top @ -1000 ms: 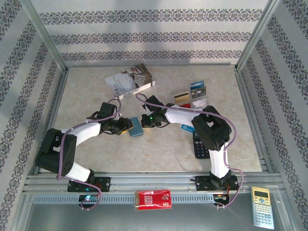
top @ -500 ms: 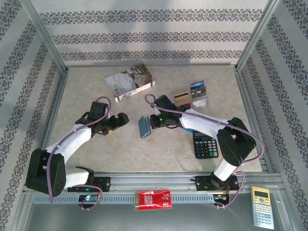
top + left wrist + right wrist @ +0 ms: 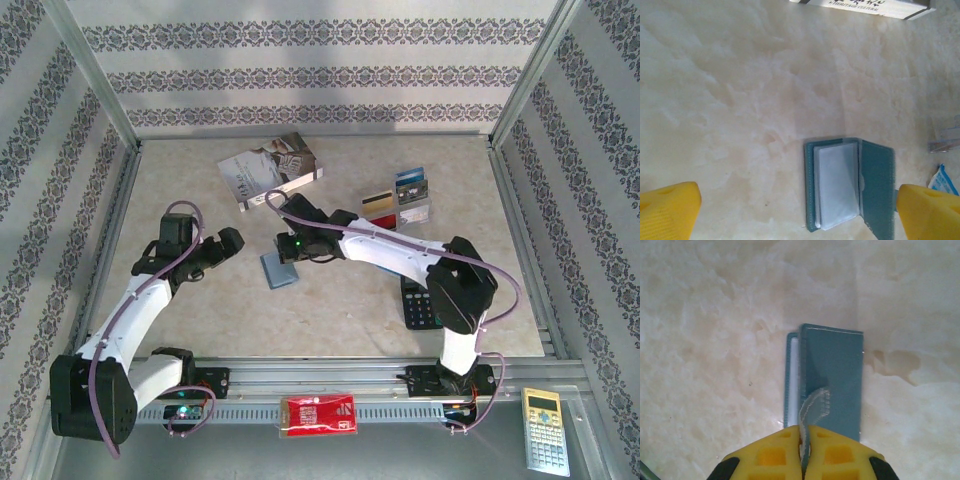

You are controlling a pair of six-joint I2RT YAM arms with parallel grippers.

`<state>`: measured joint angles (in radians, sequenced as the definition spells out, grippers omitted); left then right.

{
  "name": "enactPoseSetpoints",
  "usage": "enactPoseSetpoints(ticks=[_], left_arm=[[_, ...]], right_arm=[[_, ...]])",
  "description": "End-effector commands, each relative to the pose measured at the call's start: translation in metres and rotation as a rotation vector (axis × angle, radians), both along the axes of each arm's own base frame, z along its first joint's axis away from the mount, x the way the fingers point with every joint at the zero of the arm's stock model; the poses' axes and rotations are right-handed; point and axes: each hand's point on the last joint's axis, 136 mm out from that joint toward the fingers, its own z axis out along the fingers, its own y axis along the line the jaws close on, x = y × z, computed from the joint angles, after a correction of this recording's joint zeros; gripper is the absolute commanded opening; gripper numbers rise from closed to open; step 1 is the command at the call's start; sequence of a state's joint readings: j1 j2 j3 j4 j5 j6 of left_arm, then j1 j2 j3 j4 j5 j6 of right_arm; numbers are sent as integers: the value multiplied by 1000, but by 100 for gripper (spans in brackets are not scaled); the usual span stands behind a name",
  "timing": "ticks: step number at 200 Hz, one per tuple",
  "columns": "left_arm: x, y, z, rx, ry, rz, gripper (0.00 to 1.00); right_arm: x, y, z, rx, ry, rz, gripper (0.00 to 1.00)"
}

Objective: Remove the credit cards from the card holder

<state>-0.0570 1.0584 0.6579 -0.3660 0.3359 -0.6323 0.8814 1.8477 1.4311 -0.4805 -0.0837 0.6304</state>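
**Top external: left gripper lets go, holder down on the table**

A second ago both grippers met over the holder (image 3: 280, 269). Now the left gripper (image 3: 231, 241) has drawn back towards its own side, and its yellow fingers (image 3: 669, 210) stand spread wide with nothing between them. The holder stood on edge half a second ago. It now lies mid-table, near the book (image 3: 270, 168) and well apart from the calculator (image 3: 418, 302).

The right gripper (image 3: 801, 452) has followed the holder to the left. Its jaws are pressed together on the holder's stitched closing strap, rising from the cover. The blue-grey cover lies beneath it.

From the left wrist we see the holder open, with its clear pockets facing up. They look pale and blank, but we cannot tell whether a card is still inside.

Several cards (image 3: 400, 196) sit at the back right, beside the calculator — already out, we judge. With the left gripper's grip gone, only the right pinch holds the holder. Any card still inside would want the holder steadied again — a pull on the strap alone would probably drag the whole wallet.
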Motion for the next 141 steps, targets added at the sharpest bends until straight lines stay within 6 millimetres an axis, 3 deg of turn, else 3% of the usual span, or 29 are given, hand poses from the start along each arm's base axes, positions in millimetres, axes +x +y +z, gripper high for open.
enactPoseSetpoints(ticks=[1, 42, 77, 106, 141], left_arm=[[-13, -1, -12, 7, 45, -40, 100], [-11, -24, -6, -108, 22, -128, 87], [-3, -51, 1, -212, 8, -183, 65], [6, -71, -4, -189, 33, -219, 50], [21, -110, -16, -209, 42, -270, 35]], right_arm=[[2, -5, -7, -43, 15, -44, 4], [9, -29, -10, -32, 5, -88, 4], [15, -61, -31, -69, 15, -120, 4], [16, -81, -51, -156, 11, -134, 4], [25, -96, -69, -175, -2, -169, 4]])
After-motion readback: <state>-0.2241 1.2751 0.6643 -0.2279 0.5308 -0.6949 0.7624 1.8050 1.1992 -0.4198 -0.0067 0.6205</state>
